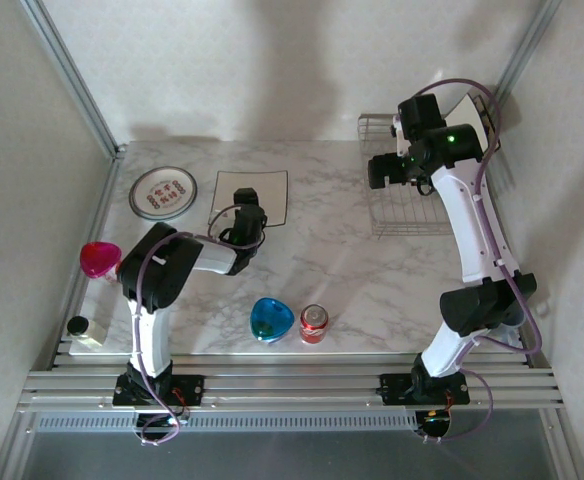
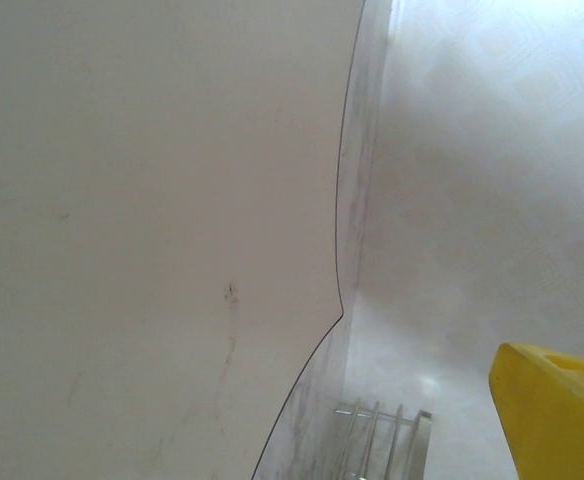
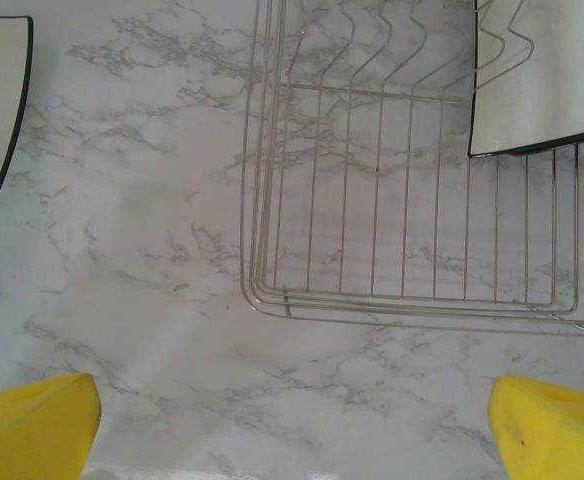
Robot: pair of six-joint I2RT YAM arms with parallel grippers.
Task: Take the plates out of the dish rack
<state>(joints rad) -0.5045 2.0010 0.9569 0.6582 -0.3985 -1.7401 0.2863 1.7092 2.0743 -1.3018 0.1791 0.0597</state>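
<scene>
A square cream plate (image 1: pixel 249 198) lies flat on the marble table, left of centre. My left gripper (image 1: pixel 245 196) hovers open over its near edge, holding nothing. In the left wrist view the plate's pale face (image 2: pixel 152 240) looms close, and one yellow fingertip (image 2: pixel 557 410) shows at the lower right. A round patterned plate (image 1: pixel 162 192) sits at the far left. The wire dish rack (image 1: pixel 407 195) stands at the back right with a square plate (image 3: pixel 537 80) propped in it. My right gripper (image 3: pixel 292 430) is open above the table just in front of the rack's corner (image 3: pixel 262 295).
A pink bowl (image 1: pixel 99 258) sits at the left edge and a small black-capped item (image 1: pixel 78 326) near the front left. A blue bowl (image 1: pixel 271 319) and a red can (image 1: pixel 314 323) stand at the front centre. Walls close in on the left, back and right.
</scene>
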